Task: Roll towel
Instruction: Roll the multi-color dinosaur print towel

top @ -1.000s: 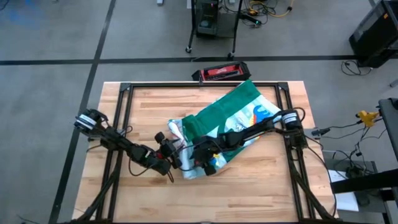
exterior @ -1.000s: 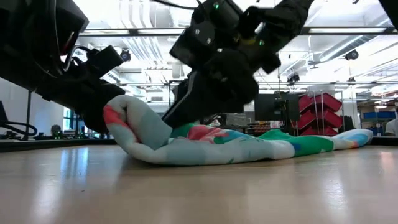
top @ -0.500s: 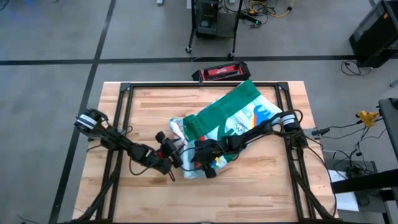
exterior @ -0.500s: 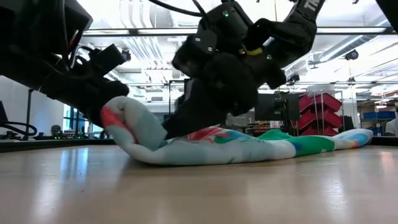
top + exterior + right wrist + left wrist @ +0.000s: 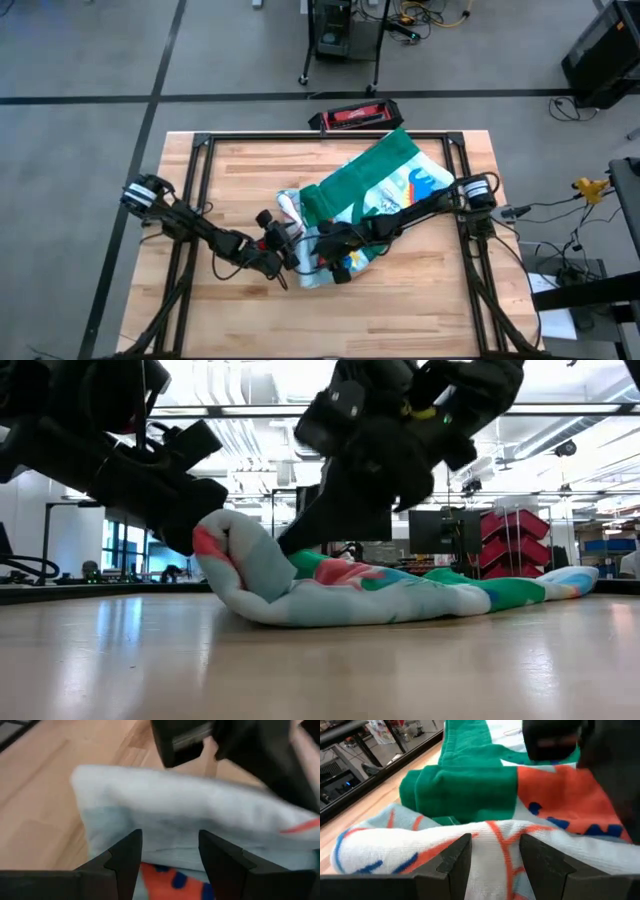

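Observation:
The towel (image 5: 375, 185) lies slantwise on the wooden table, green back up at the far right and printed face showing at its near-left end. That near end is bunched into a thick raised fold (image 5: 225, 555). The rest lies flat along the table (image 5: 450, 595). My left gripper (image 5: 288, 255) comes in from the table's left and is part open at this fold. My right gripper (image 5: 328, 262) reaches in from the right and is part open at the same bunched end, close beside the left one. My left gripper has its two fingers part open against the thick fold at the towel's near-left end (image 5: 495, 837), several layers together. The fingers slant down from the table's left. The fold stands raised off the table, while the cloth behind it lies on the wood. My right gripper has its two fingers part open at the pale-blue bunched cloth (image 5: 167, 832) of the same end, several layers thick. It slants down from the table's right side. In the low view the towel and the arm hide its fingertips.
A black frame (image 5: 300, 138) runs around the tabletop. A black-and-red case (image 5: 355, 116) lies just beyond the far edge. Bare wood stretches along the near side (image 5: 410, 310) and the far left (image 5: 230, 170).
Both grippers, part open, have pushed the raised fold a little toward the table's right, over the flat part of the towel. My right gripper has also risen slightly. The towel's far-right part has stayed where it was.

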